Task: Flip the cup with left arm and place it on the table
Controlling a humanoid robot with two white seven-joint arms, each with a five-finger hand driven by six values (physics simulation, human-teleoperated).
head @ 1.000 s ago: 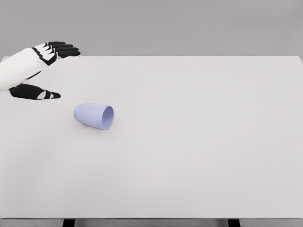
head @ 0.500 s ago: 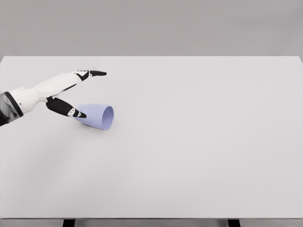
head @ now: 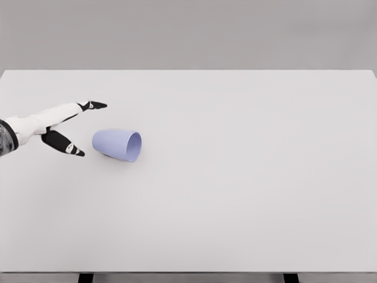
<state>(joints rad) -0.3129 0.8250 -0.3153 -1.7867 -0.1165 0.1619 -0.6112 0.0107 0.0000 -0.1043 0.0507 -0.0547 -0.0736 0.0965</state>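
Head view: a lavender cup (head: 117,145) lies on its side on the white table (head: 247,177), in the left part of the surface and about midway between the far and near edges. Its open mouth faces right and slightly toward the camera; its closed base points left, toward the incoming arm. Lying this way it cannot stand, which is why the task calls for turning it and setting it down; judging from this, no part of that is done yet.

The left hand (head: 62,127) reaches in from the left edge, just left of the cup's base and apart from it, with bare table showing between them. The white forearm runs nearly level, angled slightly toward the far side. The hand is spread wide and holds nothing: the dark-tipped fingers (head: 94,105) stretch out toward the far right, while the thumb (head: 66,146) points down and right toward the cup's base. The gap between them opens toward the cup, a pose that looks suited to closing round its body from the base end, though the hand sits to the side, not around it.

The right arm does not show anywhere in this view.
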